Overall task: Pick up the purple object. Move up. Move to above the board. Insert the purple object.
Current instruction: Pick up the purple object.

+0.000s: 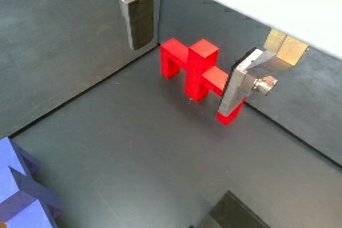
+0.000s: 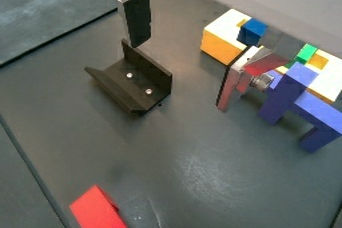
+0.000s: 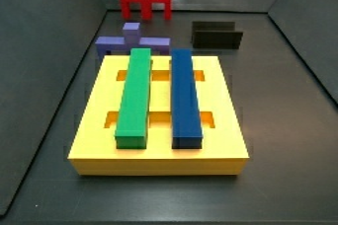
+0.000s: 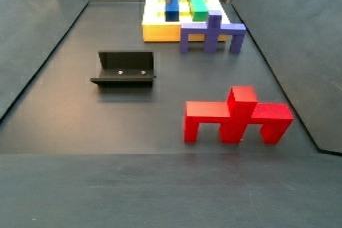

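Observation:
The purple object point(image 3: 132, 41) stands on the dark floor just off one short end of the board point(image 3: 93, 120). It also shows in a side view point(image 4: 214, 35) and in both wrist views point(image 2: 301, 107) point(image 1: 20, 187). The yellow board point(image 4: 160, 30) carries a long green bar point(image 3: 136, 91) and a long blue bar point(image 3: 185, 91). My gripper point(image 1: 187, 57) is open and empty, high above the floor between the pieces. Its fingers point(image 2: 135, 17) hold nothing, and the purple object lies off to one side of them.
A red legged piece point(image 4: 238, 120) stands apart from the board; in a wrist view it point(image 1: 194, 67) lies on the floor below the fingers. The black fixture point(image 4: 124, 69) stands mid-floor and shows in a wrist view point(image 2: 134, 84). Dark walls point(image 3: 53, 32) enclose the floor.

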{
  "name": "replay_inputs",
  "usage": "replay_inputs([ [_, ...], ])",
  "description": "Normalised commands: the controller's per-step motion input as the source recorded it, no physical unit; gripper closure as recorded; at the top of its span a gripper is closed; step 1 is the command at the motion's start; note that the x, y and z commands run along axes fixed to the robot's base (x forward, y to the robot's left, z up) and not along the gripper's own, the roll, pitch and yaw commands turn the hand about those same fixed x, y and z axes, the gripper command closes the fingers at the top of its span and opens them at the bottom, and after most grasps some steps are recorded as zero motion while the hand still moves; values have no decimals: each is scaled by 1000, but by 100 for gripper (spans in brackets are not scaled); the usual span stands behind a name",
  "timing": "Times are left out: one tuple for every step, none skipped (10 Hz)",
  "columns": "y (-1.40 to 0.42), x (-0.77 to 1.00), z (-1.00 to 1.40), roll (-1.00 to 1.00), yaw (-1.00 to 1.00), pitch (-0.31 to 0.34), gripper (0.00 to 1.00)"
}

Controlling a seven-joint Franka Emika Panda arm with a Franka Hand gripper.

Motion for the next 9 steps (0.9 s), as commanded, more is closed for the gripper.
replay_inputs([
  [0,0,0,-10,0,0,0],
  [-86,0,-26,-111,0,-49,0],
  [-111,0,-63,-77,0,-47,0],
  [-160,0,-29,-77,0,-59,0],
  [-160,-9,-26,-64,0,-69,0],
  [-174,-51,-14,-39,0,-71,0],
  [-474,-117,-74,0,26,-100,0],
  [-737,-200,-117,63,117,-133,0],
  [-829,-211,-86,83,37,-140,0],
])
